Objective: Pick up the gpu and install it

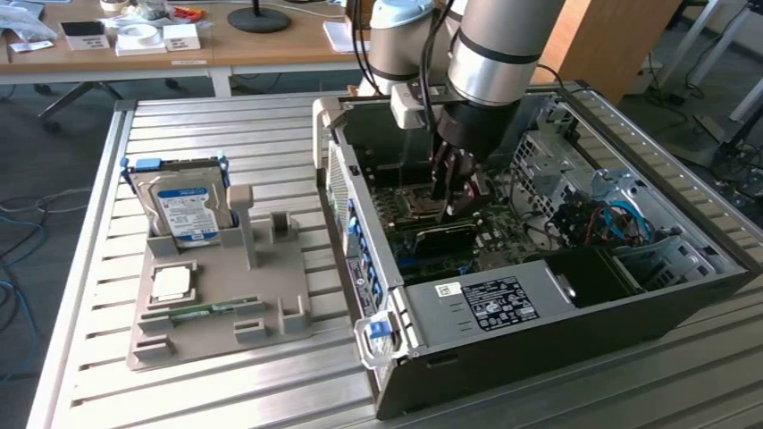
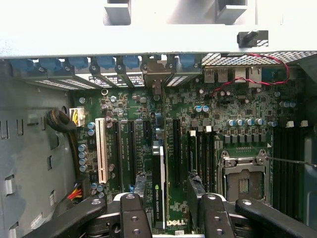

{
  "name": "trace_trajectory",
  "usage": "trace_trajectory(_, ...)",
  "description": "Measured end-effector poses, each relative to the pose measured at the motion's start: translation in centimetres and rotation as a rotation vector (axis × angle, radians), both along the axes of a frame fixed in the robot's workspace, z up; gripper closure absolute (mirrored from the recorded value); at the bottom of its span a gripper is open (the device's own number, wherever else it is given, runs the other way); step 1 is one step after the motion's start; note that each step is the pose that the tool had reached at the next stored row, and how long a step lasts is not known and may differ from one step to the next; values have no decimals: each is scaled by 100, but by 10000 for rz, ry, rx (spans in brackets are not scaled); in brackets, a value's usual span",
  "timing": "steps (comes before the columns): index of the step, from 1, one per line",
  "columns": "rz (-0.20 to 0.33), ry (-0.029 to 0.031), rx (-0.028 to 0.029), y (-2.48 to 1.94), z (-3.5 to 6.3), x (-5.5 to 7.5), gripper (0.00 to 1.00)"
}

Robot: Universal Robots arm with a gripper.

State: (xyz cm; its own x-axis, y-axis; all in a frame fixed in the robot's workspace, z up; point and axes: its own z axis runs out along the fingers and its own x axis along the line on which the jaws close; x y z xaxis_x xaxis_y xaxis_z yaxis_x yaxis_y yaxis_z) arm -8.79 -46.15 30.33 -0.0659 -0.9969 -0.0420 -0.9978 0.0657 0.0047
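Open PC case [image 1: 537, 357] lying toward the table's [image 1: 238, 125] right half in the exterior view, motherboard [image 2: 218, 124] exposed inside. Grey fixture tray [image 1: 214, 313] beside it toward the table's left edge. Hard drive [image 1: 185, 210] propped upright at the tray's far end; memory stick [image 1: 214, 310] flat near its front. Wooden desk [image 1: 179, 49] beyond the table's far edge. White PCI slot [image 2: 101, 151], empty CPU socket [image 2: 243, 181] on the board.

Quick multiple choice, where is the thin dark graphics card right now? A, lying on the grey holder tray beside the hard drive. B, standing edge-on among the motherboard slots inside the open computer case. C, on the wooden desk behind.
B: the thin dark graphics card stands between the tool fingers over the green motherboard slots.
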Motion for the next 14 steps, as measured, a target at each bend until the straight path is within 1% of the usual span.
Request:
trace_trajectory(7,0,0,0,0,0,0,54)
trace_trajectory(8,0,0,-1,0,0,0,55)
trace_trajectory(9,0,0,0,0,0,0,62)
trace_trajectory(10,0,0,0,0,0,0,62)
trace_trajectory(11,1,0,0,0,0,0,67)
trace_trajectory(12,1,0,0,0,0,0,67)
trace_trajectory(14,0,0,0,0,0,0,80)
